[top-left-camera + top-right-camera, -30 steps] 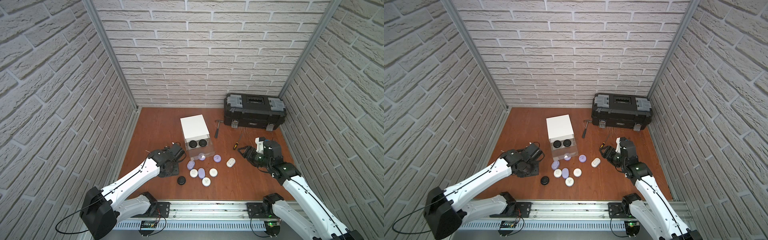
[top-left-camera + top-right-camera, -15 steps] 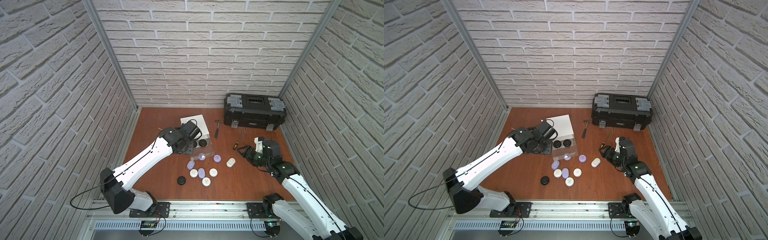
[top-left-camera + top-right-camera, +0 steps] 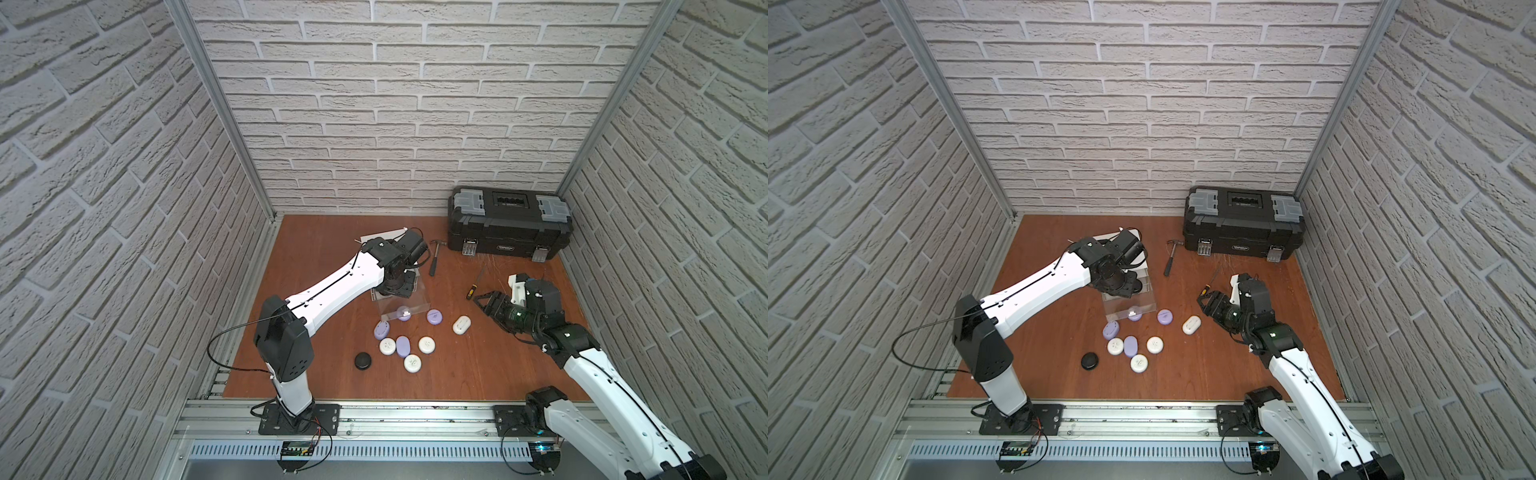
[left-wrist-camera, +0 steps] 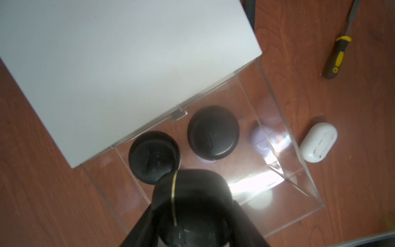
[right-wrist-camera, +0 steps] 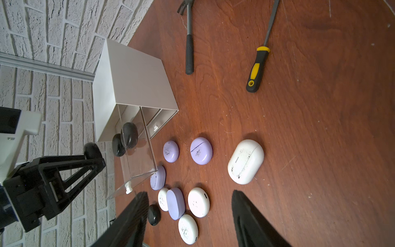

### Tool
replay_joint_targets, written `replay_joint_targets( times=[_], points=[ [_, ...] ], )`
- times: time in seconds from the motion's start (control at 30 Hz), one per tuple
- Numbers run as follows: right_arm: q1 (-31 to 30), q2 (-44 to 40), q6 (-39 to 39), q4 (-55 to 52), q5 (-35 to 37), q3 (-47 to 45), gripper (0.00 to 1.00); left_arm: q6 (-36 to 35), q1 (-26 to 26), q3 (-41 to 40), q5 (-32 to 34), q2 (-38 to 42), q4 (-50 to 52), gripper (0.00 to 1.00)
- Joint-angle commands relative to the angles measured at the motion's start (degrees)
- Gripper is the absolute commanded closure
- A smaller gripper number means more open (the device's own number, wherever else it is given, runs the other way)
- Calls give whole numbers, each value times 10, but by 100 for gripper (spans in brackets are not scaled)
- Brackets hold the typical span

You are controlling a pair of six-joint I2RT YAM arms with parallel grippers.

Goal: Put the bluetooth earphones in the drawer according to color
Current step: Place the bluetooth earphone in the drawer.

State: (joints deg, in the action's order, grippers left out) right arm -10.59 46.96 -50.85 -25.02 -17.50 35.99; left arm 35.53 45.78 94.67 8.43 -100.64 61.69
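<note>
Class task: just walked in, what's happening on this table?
The left gripper holds a black case over the open clear drawer, where two black cases already lie. The right gripper hovers open near an oval white case. Another black case, four lavender cases and three round white cases lie on the table.

Bright, even light from above, soft shadows. Glare streaks the clear plastic drawer (image 4: 275, 149); the black round earphone case (image 4: 192, 192) closest to the left wrist lens blurs; white brick walls (image 3: 104, 208) bow at top-view edges.
</note>
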Motion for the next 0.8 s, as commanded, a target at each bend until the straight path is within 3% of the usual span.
replay_joint_targets(
  times=[0.0, 0.77],
  points=[
    [6, -10, -6, 23, -3, -4, 34, -14, 0, 21, -13, 2, -6, 62],
    [6, -8, -6, 28, -5, -14, 34, -17, 2, -42, -38, 16, 2, 63]
  ],
)
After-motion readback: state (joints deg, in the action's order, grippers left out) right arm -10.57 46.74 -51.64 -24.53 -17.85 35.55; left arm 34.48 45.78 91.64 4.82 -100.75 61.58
